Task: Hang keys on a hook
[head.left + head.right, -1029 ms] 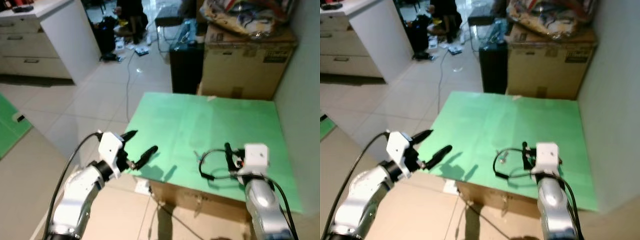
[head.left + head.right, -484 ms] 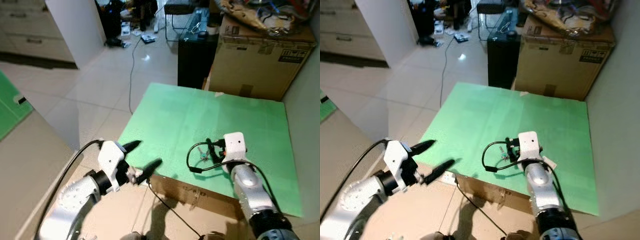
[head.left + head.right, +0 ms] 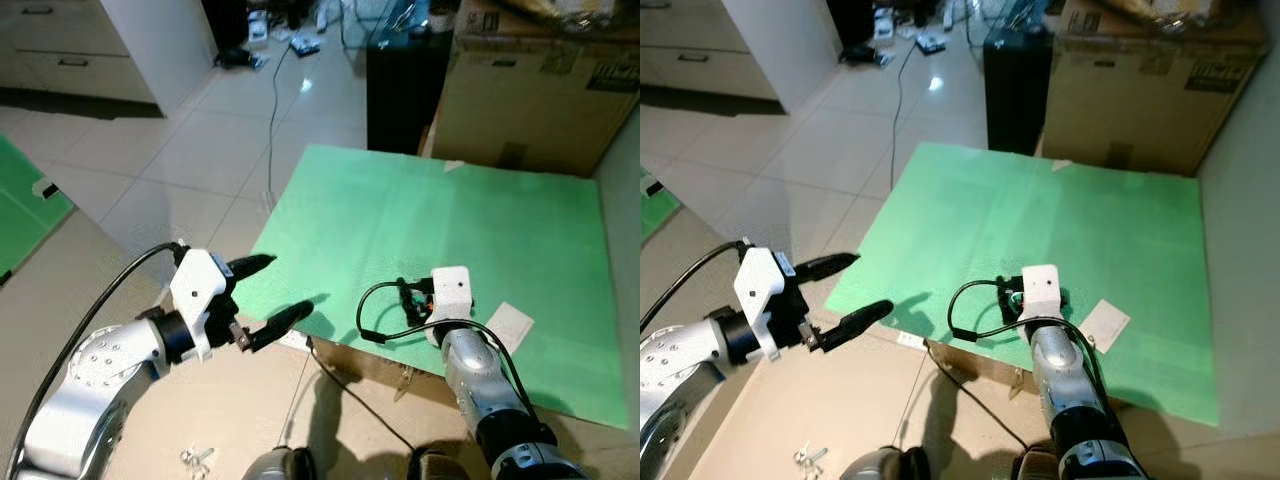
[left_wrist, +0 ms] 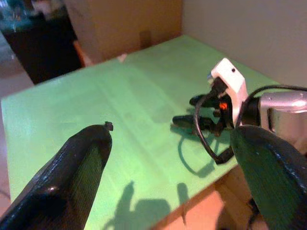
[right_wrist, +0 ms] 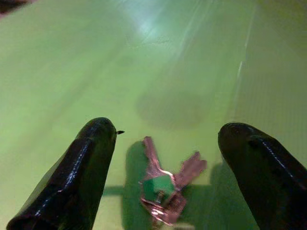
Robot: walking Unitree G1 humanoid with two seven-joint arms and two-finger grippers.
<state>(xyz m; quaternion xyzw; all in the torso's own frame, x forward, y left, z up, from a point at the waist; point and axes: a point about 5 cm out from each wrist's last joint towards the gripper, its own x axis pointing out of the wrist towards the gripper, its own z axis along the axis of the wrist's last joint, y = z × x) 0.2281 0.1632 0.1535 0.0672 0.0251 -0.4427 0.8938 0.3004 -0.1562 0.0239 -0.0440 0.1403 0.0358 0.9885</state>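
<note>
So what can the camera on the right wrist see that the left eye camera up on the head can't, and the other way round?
The right wrist view gives a close look at the keys: coppery, with a small green tag, lying flat on the green mat between the open right gripper fingers. The left eye view takes in the whole scene: the left gripper open at the mat's near corner, a white card, the cardboard box and the tiled floor. Both show the mat and the right gripper.

Green table surface (image 3: pixel 430 220) set on a cardboard base, bearing the keys (image 5: pixel 165 189) near its near edge and a white card (image 3: pixel 507 325) lying flat just to their right, also near that edge.
</note>
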